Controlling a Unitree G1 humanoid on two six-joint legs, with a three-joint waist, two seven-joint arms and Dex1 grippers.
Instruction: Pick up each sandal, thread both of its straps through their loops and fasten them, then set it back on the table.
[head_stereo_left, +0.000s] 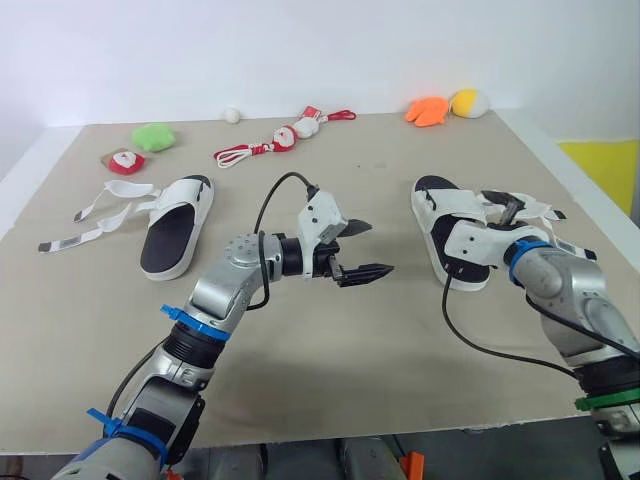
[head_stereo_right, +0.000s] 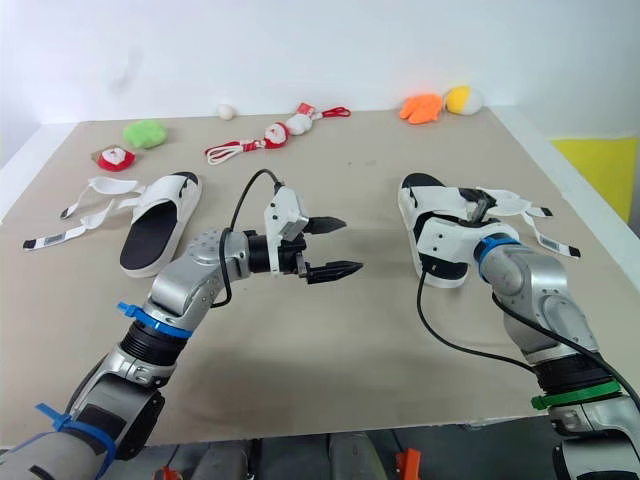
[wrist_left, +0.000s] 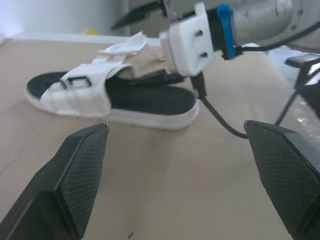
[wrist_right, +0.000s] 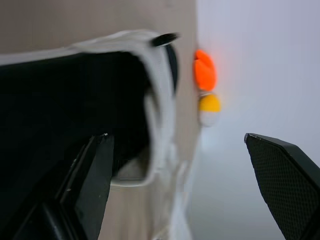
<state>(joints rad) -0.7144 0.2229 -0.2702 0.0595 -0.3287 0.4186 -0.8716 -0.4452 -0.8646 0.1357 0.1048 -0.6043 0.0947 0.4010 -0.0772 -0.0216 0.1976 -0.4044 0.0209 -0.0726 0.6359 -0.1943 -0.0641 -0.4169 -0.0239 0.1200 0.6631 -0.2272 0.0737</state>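
Note:
Two white sandals with black footbeds lie on the tan table (head_stereo_left: 330, 350). The left sandal (head_stereo_left: 176, 236) has both straps (head_stereo_left: 100, 212) loose and spread out to its left. The right sandal (head_stereo_left: 447, 236) has its straps (head_stereo_left: 535, 212) lying open to its right. My left gripper (head_stereo_left: 378, 248) hovers open over the middle of the table, pointing at the right sandal (wrist_left: 115, 95), with nothing between its fingers. My right gripper (head_stereo_left: 505, 208) is open right over the right sandal's strap side, and the footbed (wrist_right: 65, 110) sits close in front of it.
Along the far edge lie a green plush (head_stereo_left: 153, 135), Santa toys on red cords (head_stereo_left: 270, 145), a small white ball (head_stereo_left: 232, 115), an orange toy (head_stereo_left: 427, 110) and a yellow one (head_stereo_left: 467, 102). Another red and white toy (head_stereo_left: 127, 162) lies near the left sandal.

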